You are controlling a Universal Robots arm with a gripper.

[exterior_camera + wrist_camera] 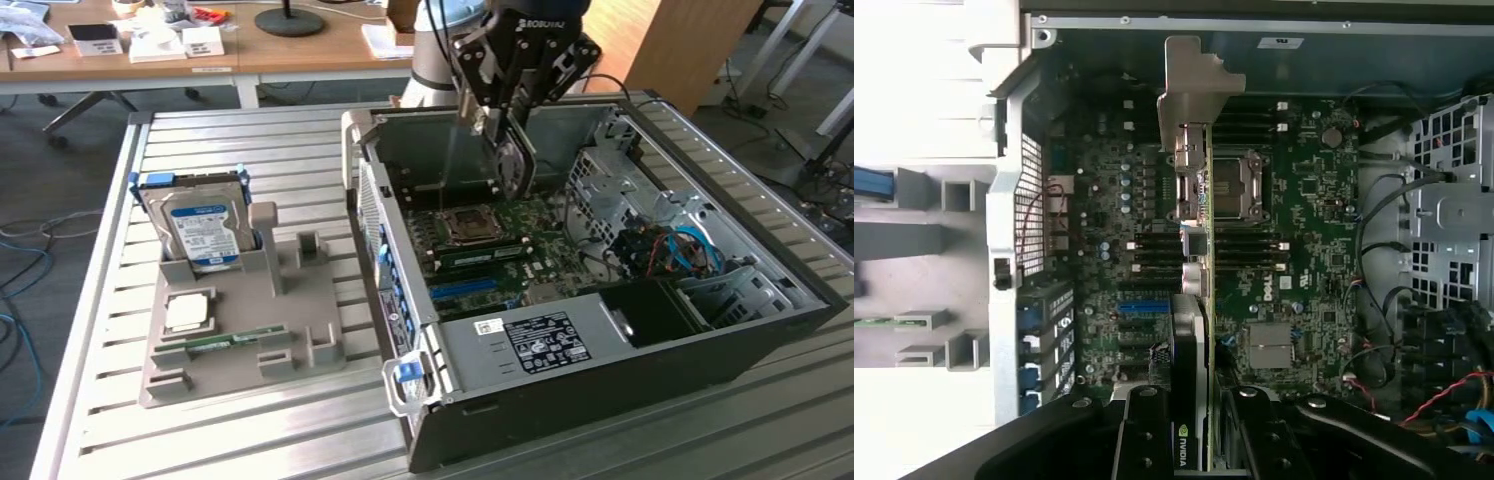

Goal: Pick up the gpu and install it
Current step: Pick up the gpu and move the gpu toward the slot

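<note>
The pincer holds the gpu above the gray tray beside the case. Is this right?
Not quite. The pincer holds the gpu above the motherboard inside the open case, not above the tray, as the exterior view shows.

The gpu (1194, 240), a green card with a black NVIDIA-marked cooler and silver end bracket, hangs edge-on in the gripper (1199, 435), bracket to one side, above the motherboard (1304, 200).

One open computer case (587, 410) holds one motherboard (541, 235), one CPU socket (470, 224) and one power supply (534, 340). One gpu (1192, 240). One grey holder (254, 375), left of frame: one hard drive (203, 225), one processor chip (187, 312), one memory stick (220, 343).
</note>
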